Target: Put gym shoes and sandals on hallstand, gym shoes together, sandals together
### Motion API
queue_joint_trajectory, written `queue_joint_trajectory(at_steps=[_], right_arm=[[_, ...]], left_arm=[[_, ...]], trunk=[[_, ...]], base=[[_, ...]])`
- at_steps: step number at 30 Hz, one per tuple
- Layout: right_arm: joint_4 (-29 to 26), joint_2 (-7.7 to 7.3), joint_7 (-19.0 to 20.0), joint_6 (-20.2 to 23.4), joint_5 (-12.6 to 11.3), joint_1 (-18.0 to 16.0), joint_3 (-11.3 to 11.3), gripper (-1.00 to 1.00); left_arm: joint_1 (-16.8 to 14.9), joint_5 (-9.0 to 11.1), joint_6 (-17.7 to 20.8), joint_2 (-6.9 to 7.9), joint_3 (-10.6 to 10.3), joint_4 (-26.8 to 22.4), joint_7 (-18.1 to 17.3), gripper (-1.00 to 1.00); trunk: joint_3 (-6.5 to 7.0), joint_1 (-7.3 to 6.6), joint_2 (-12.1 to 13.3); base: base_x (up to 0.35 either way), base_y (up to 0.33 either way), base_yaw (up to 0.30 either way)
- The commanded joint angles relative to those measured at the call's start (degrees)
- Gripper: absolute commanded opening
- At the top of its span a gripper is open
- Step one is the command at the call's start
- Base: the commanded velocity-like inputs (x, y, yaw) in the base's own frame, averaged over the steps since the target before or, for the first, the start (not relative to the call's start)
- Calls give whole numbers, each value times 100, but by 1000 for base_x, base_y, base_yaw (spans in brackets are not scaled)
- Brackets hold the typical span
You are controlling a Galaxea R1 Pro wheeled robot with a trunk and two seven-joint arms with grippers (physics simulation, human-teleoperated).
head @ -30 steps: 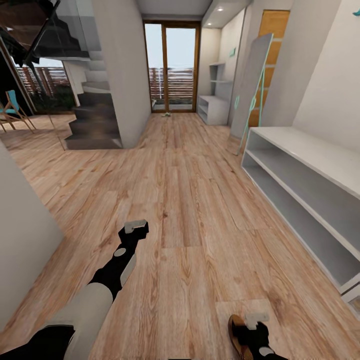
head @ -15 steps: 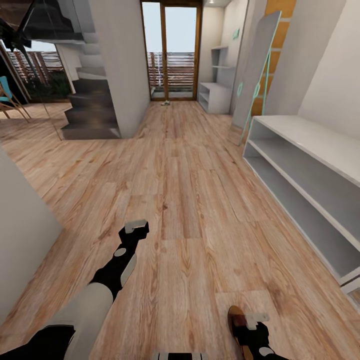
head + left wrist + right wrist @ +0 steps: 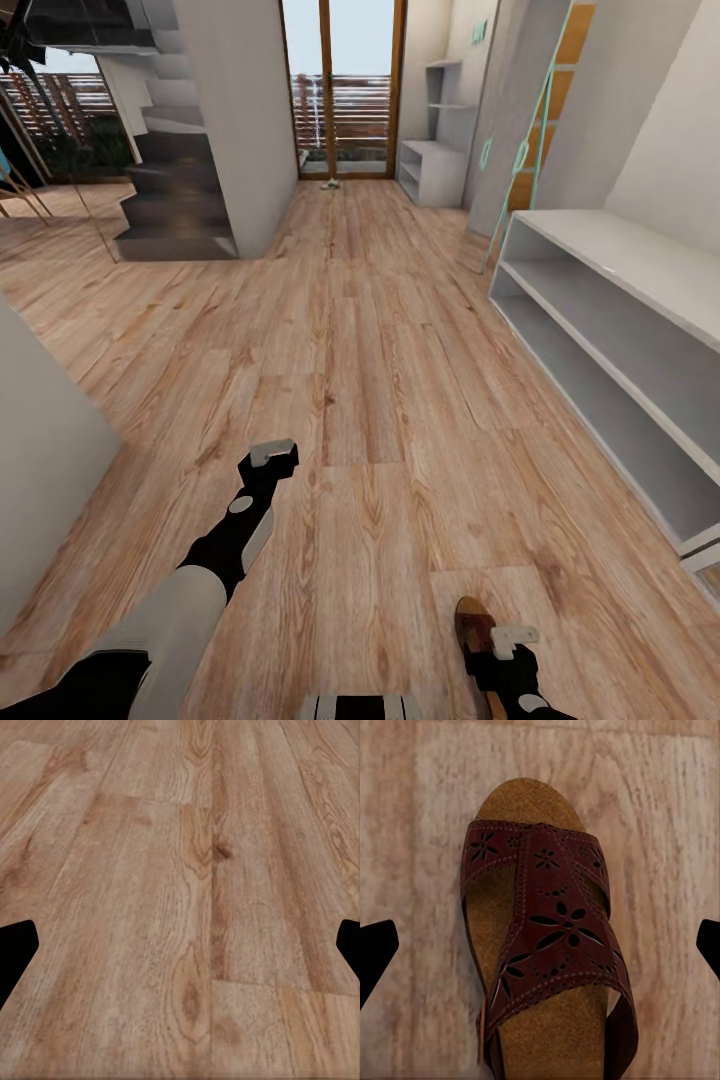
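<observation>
You're early in the task as far as the pics show: nothing on the rack yet. Nearest to you, the right gripper (image 3: 503, 640) hangs over one sandal (image 3: 544, 945) lying flat on the corridor floor (image 3: 370, 400) at the head view's bottom edge; in the wrist view its dark fingertips (image 3: 375, 949) sit wide apart at both edges w/ the sandal centred between, not touching, so jaws apart, no grip yet. Sandal: dark reddish-brown leather strap w/ punched flower cutouts and stitched seams, tan cork-like footbed, rounded toe, flat sole. Left gripper (image 3: 272, 455) is out over bare planks, nothing between its tips (image 3: 16, 945), which also sit far apart, so apart and empty. Floor is light brown wood plank, strong grain and knots, matte. To your right the hallstand (image 3: 620, 340) runs along the wall: white-grey, flat smooth panels, low bench top, two long open compartments, both bare in what's visible. Far end of the corridor, by the glass door (image 3: 340, 90), a small pale item (image 3: 330, 184) sits on the floor, too small to ID, maybe a shoe. So left to do, by my read: grab this sandal, rack it, find the other sandal and both gym shoes, pair them up.
</observation>
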Motion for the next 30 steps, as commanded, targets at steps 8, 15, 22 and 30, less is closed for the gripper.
queue_joint_trajectory(at_steps=[8,15,22,30], right_arm=[[25,-8,-43,-29,54,-9,2,100],[25,-13,-42,-29,54,-9,2,100],[25,-19,-43,-29,54,-9,2,100],[25,-20,-42,-29,54,-9,2,100]], left_arm=[[-3,36,-21,-4,11,5,-5,100],[-3,36,-23,-4,10,5,-5,100],[-3,36,-23,-4,10,5,-5,100],[-3,36,-27,-4,10,5,-5,100]], trunk=[[-71,7,-6],[-137,14,-10],[-137,14,-10],[-137,14,-10]], base=[[0,0,0],[0,0,0],[0,0,0],[0,0,0]])
